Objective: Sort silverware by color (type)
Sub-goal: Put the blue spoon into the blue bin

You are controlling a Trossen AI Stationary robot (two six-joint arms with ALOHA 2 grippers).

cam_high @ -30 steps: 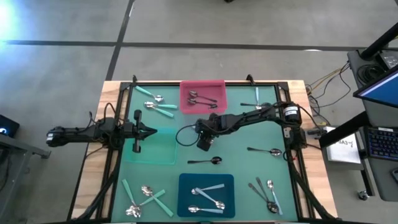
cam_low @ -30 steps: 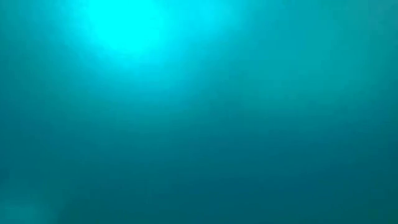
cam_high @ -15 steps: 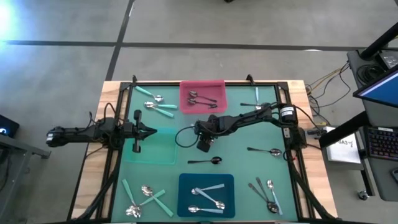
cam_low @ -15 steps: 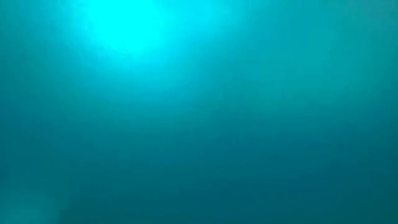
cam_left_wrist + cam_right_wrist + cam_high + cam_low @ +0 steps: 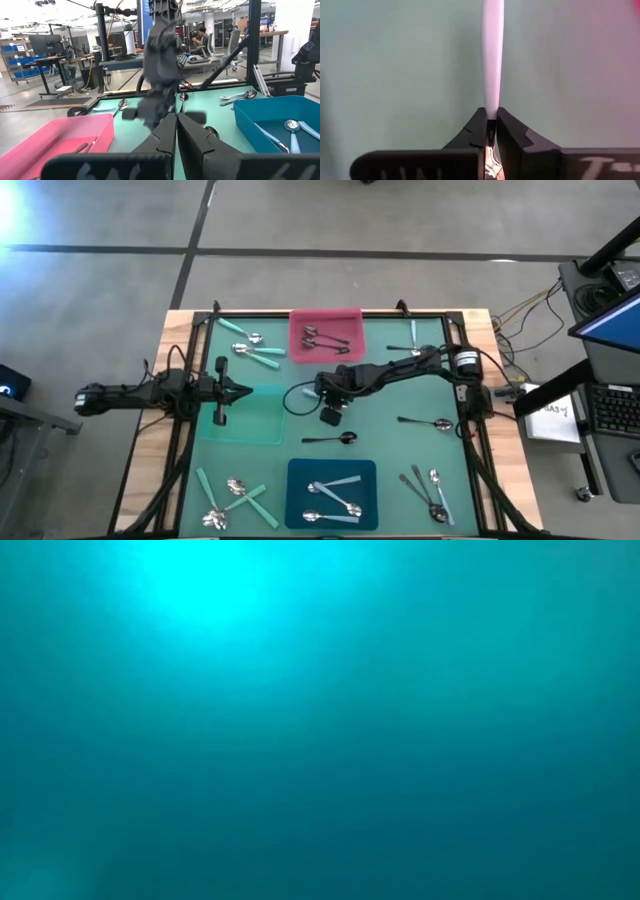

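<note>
Right gripper point(image 5: 322, 392) sits over the middle of the table point(image 5: 385, 442), its fingers point(image 5: 479, 131) pinched on a pale blue-handled spoon point(image 5: 492, 60). Your right wrist view shows the grip falls near the narrow neck of that spoon, with the long handle projecting forward, unsupported.

Hazards to watch:
- Judging from that grip, the spoon may pivot or slip between the fingers if you swing the arm quickly, since most of its length hangs ahead of the pinch.
- The blue tray point(image 5: 331, 490), at the near edge, already holds several blue-handled spoons. A high release may bounce the spoon off them or over the rim.
- A dark spoon point(image 5: 331, 438) lies on the table between the gripper and the blue tray. A low path could knock it.

Left gripper point(image 5: 238, 390) waits over the green tray point(image 5: 245, 425) at the left, fingers pressed together and empty.

View differences:
- The high view alone shows the layout: pink tray point(image 5: 326, 335) at the far edge holding dark spoons, green-handled spoons point(image 5: 250, 345) at far left and near left, more dark spoons at the right.
- The right wrist view alone shows the grip.
- The left wrist view shows the right arm against the room behind.
- The low view shows nothing usable.
</note>
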